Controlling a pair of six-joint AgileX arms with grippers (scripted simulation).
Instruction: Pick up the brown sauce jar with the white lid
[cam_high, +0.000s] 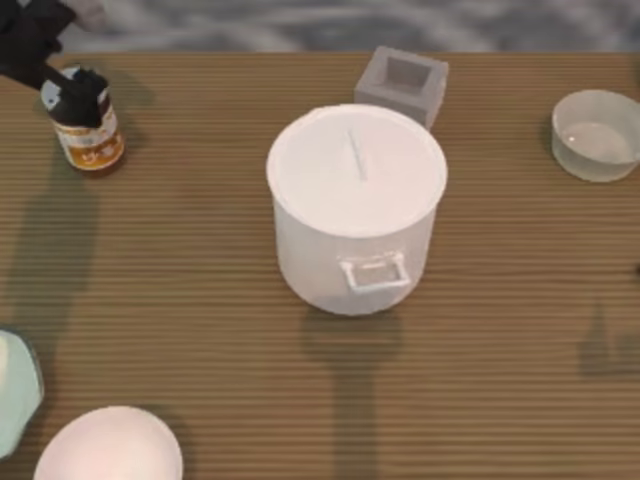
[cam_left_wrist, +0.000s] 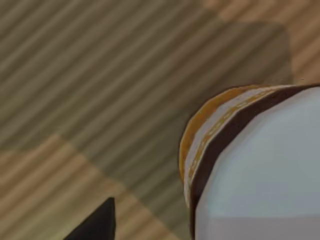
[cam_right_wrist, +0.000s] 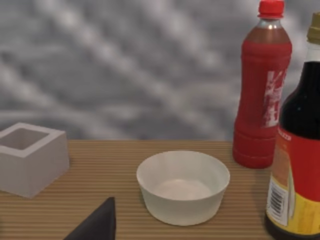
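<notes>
Jaws of the left gripper (cam_high: 72, 88) close round the white lid of the small brown sauce jar (cam_high: 92, 140), far left of the big white lidded pot (cam_high: 357, 208) on the desk (cam_high: 200, 300); rigid, light, slick-sided, so grip squarely; right gripper unseen.

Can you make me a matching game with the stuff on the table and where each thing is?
Things:
1. brown sauce jar
2. white pot
3. grey box
4. clear bowl

Places:
A. far right side
B. middle of the table
C. far left corner, under the left gripper
D. just behind the pot

Pairs: 1-C, 2-B, 3-D, 4-A
</notes>
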